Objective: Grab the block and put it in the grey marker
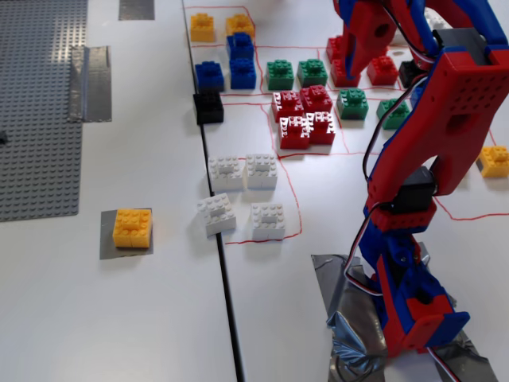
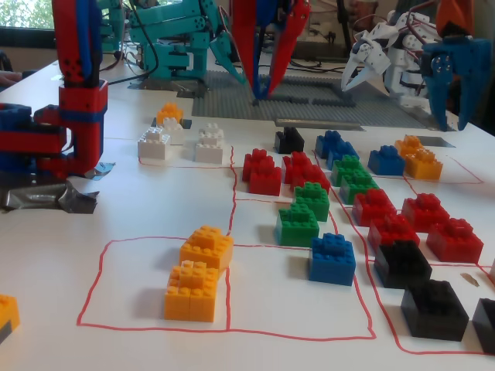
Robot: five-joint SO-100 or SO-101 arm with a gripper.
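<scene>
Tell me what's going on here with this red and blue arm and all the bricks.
A yellow block already sits on the grey marker, with nothing touching it. The arm's tool hangs empty and slightly parted above the table, over the sorted bricks and far from the marker. The white bricks lie untouched inside their red outline.
</scene>
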